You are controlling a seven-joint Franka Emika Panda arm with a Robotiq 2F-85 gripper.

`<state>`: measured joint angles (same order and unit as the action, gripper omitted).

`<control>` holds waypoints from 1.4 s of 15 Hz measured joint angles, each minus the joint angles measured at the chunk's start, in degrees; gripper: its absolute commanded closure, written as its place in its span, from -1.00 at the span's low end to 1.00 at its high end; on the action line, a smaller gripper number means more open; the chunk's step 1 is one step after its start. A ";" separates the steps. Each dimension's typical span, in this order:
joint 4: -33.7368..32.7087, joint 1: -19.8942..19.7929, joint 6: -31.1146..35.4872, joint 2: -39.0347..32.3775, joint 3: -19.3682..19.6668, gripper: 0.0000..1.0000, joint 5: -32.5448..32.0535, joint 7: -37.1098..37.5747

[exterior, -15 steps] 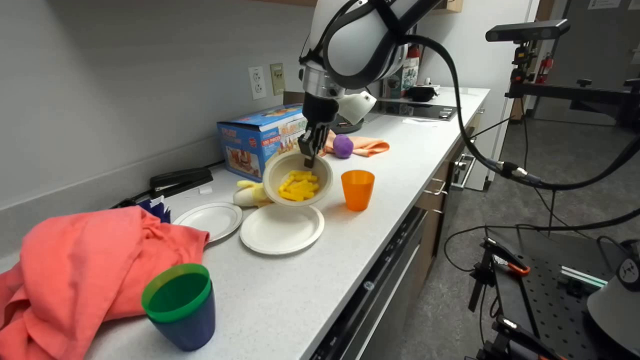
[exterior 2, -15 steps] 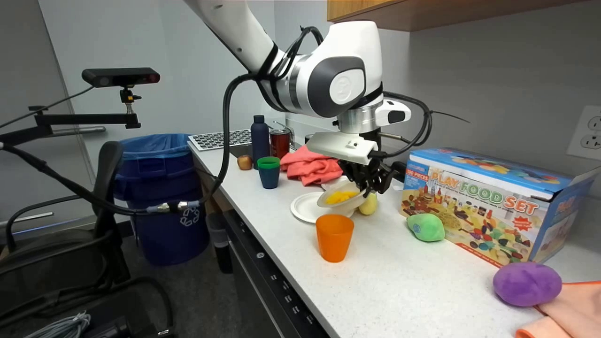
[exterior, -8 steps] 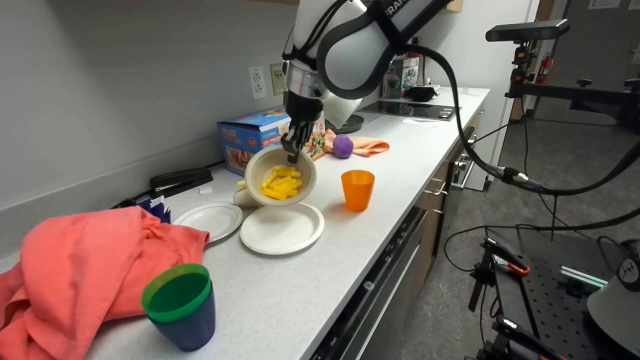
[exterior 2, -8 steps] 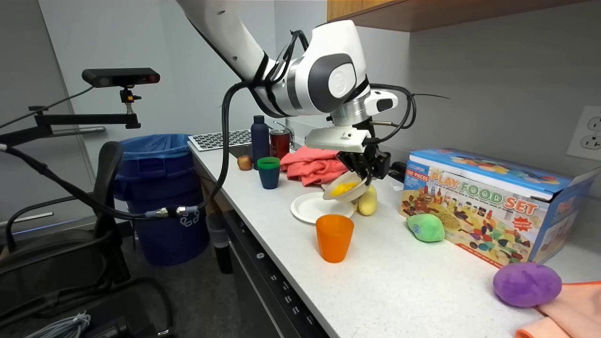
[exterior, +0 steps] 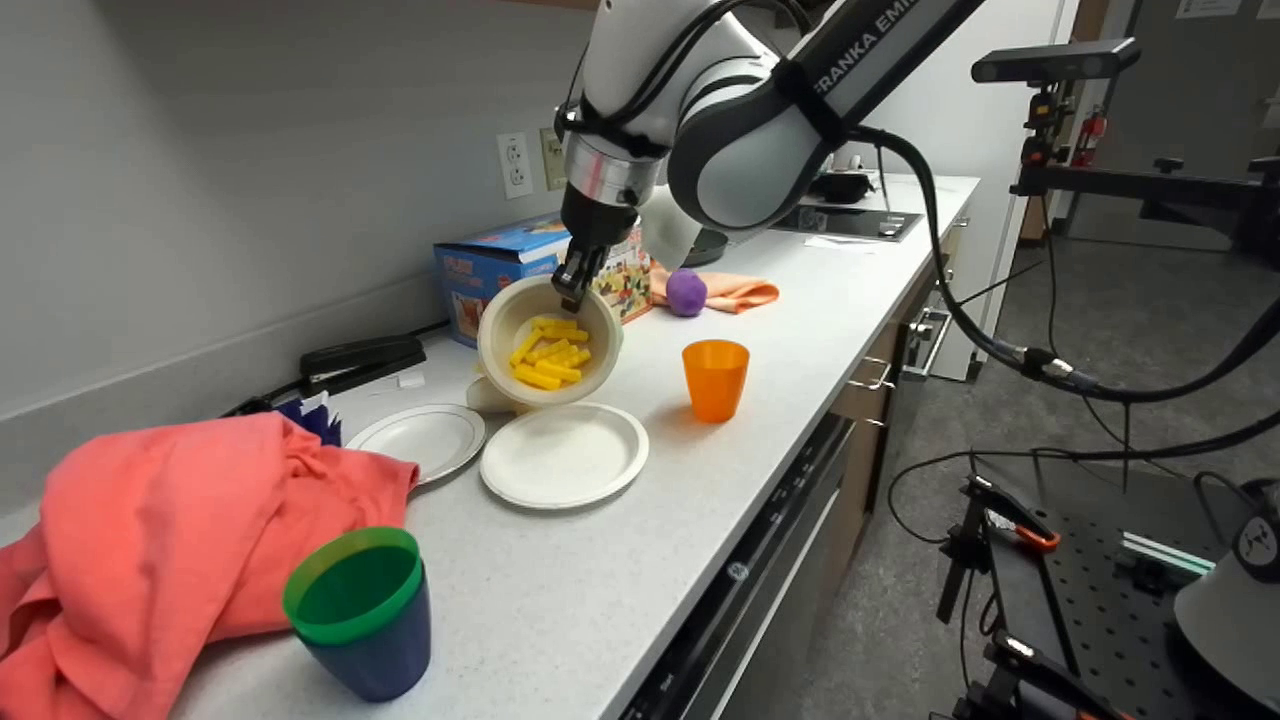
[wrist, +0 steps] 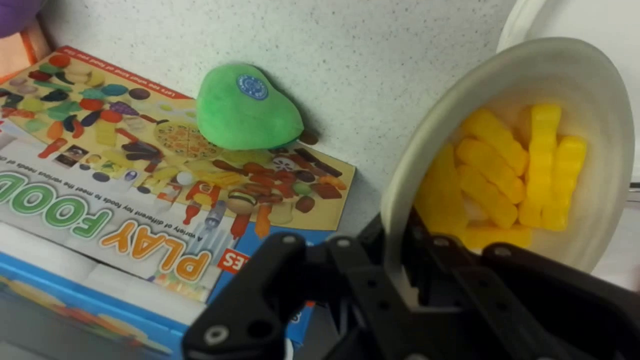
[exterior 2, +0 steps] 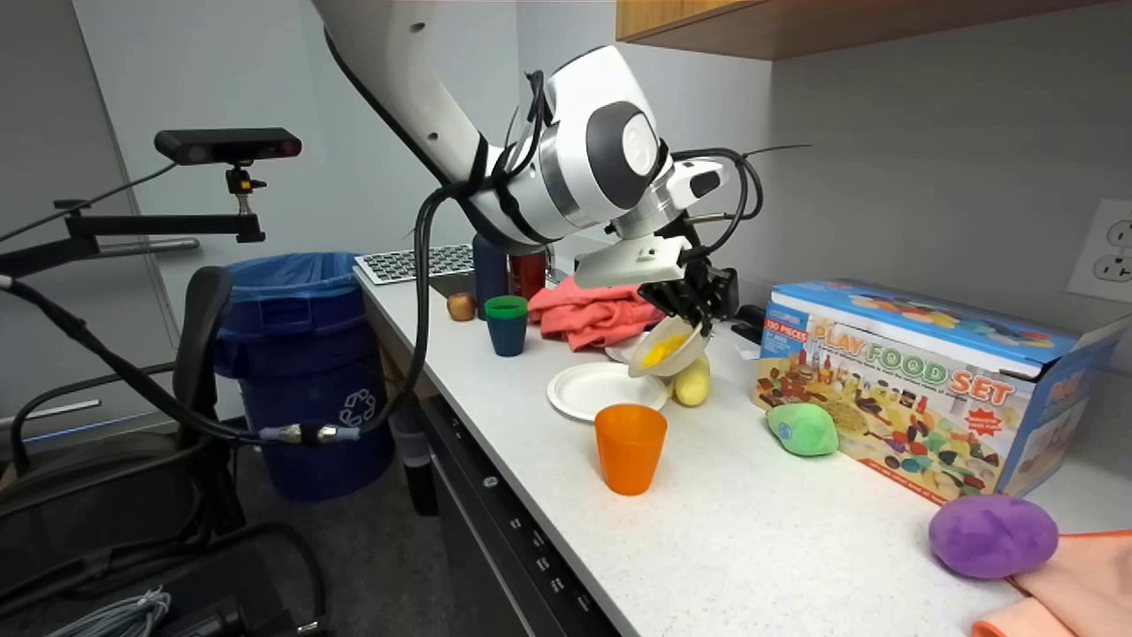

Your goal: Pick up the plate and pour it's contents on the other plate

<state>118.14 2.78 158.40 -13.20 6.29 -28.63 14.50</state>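
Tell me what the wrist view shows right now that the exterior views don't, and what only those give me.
Only the wrist view clearly shows the gripper straddling the rim of the small plate and the wavy edges of the yellow pieces.
Only the exterior views show the orange cup, the stacked cups, the robot arm and most of the white plate.
All share the tilted small plate holding the yellow pieces, the gripper, part of the white plate, the play food box and the purple toy.
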 measured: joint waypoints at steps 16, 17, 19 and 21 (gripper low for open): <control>2.97 4.91 8.31 3.25 7.02 0.97 -56.23 44.79; 2.80 4.94 8.31 3.33 7.00 0.97 -58.95 47.01; 2.35 4.97 8.32 3.37 6.90 0.97 -64.04 51.14; 1.87 4.97 8.32 3.37 6.71 0.97 -68.51 54.74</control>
<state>120.01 7.75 166.73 -9.83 13.01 -97.15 69.24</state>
